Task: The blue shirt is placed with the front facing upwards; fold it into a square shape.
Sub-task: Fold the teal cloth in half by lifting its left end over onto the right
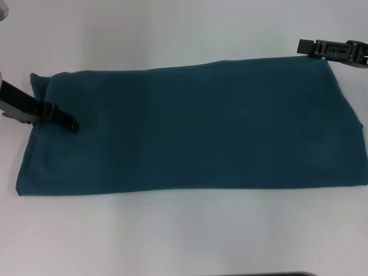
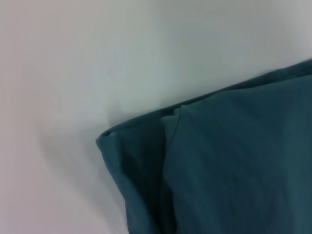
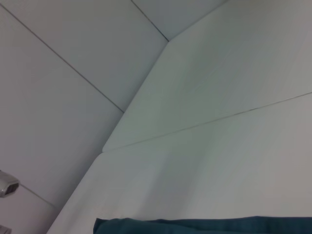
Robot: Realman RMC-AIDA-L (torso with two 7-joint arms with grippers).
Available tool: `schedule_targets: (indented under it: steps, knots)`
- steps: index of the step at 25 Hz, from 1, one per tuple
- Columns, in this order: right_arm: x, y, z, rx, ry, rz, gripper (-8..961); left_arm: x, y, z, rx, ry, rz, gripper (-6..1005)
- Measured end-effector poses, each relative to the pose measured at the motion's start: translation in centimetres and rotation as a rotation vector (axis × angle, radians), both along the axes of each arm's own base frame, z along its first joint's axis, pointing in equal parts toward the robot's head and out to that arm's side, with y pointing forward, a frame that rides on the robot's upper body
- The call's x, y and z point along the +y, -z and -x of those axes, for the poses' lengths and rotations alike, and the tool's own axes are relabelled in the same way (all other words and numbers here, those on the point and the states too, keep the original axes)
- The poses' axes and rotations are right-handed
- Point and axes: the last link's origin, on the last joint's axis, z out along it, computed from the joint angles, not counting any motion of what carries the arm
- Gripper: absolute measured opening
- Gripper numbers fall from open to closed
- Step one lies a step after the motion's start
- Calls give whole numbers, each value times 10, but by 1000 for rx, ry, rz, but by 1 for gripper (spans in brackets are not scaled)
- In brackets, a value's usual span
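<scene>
1. The blue shirt (image 1: 190, 126) lies flat on the white table (image 1: 172, 236) as a long band running across the middle of the head view from left edge to right edge. No lettering, neck or sleeves show, only plain cloth, so I judge it already folded lengthwise into a strip.

2. In the left wrist view its corner (image 2: 105, 141) shows stacked layers, a folded edge lying just inside the outer one.

3. My left gripper (image 1: 68, 122) sits at the left of the head view, its tip over the cloth near the strip's left end, low and possibly touching it. I cannot tell how far apart my fingers are there, or whether any fabric is pinched between them.

4. My right gripper (image 1: 313, 48) is at the upper right of the head view, just beyond the strip's far right corner, over bare table. I cannot tell how far it is open; it holds nothing that I can see.

5. I judge the step in hand to be the crosswise fold: taking one short end to bring it over the other.

6. The next move calls for a grip through all layers at both corners of one end, a lift, then a level carry across so the edges meet squarely.
</scene>
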Motion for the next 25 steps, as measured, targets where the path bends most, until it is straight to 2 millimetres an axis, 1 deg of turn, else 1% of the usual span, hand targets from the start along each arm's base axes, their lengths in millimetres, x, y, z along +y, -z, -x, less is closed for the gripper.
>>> schedule_targets:
  steps: [3, 8, 19, 25]
  knots:
    - [0, 0, 0, 0, 0, 0, 717, 0, 0, -1, 0, 5, -1, 856]
    - [0, 0, 0, 0, 0, 0, 717, 0, 0, 1, -3, -9, -8, 657]
    - [0, 0, 0, 1, 0, 1, 717, 0, -1, -1, -10, -7, -9, 446]
    - [-1, 0, 0, 1, 1, 1, 717, 0, -1, -1, -10, -5, -7, 208]
